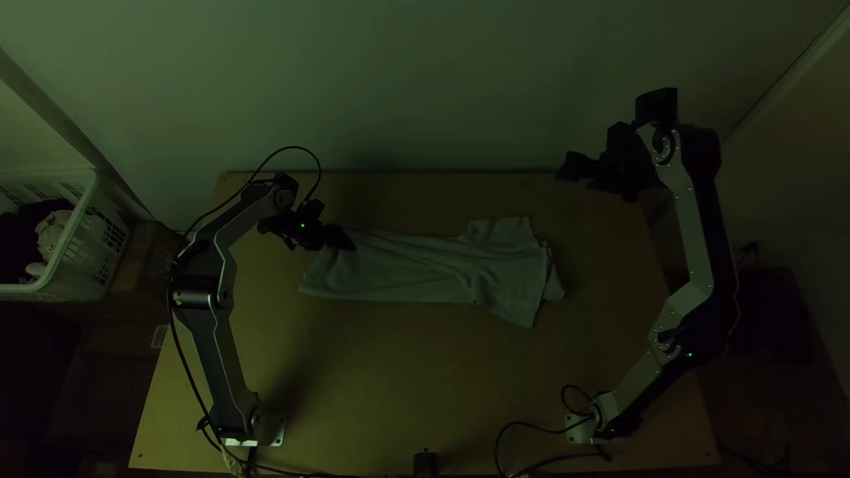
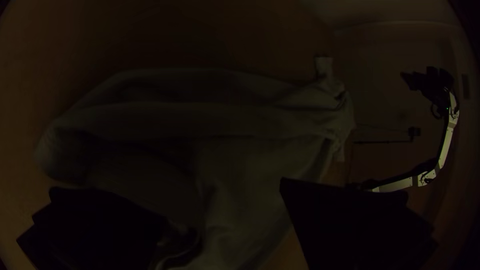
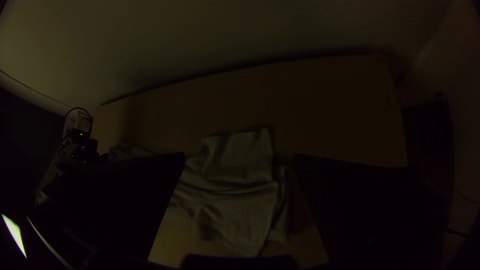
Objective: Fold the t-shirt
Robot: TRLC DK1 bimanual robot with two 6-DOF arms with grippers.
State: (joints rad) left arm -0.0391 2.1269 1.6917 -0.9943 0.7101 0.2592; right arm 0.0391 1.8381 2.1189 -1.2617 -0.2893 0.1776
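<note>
1. Left claw: released, jaws parted wide, held at the far corner of the shirt's narrow end. Whether cloth is touched can't be told.
2. Right claw: also released, jaws wide apart. Held off to the right, beyond the wide end and clear of the cloth.
3. T-shirt: laid across the middle of the worktop as a long band, apparently folded lengthwise. Narrow end is pointed at the left arm; wide end at the right, with a flap stuck out on the far side.
4. Handling: light, soft, limp; no fragility expected. Little stiffness to be counted on, so any unsupported stretch will probably sag. Layers may be slid over each other if only the top one is caught.
5. Grip: best taken at the narrow end's corners, full stack pinched, not just the upper ply. If the middle is pinched instead, bunching is likely.
6. Wide end: creased and uneven, so the flap should be tucked in or smoothed before the band is doubled over. Low, slow lift advised; drag could get the long folds opened.
</note>
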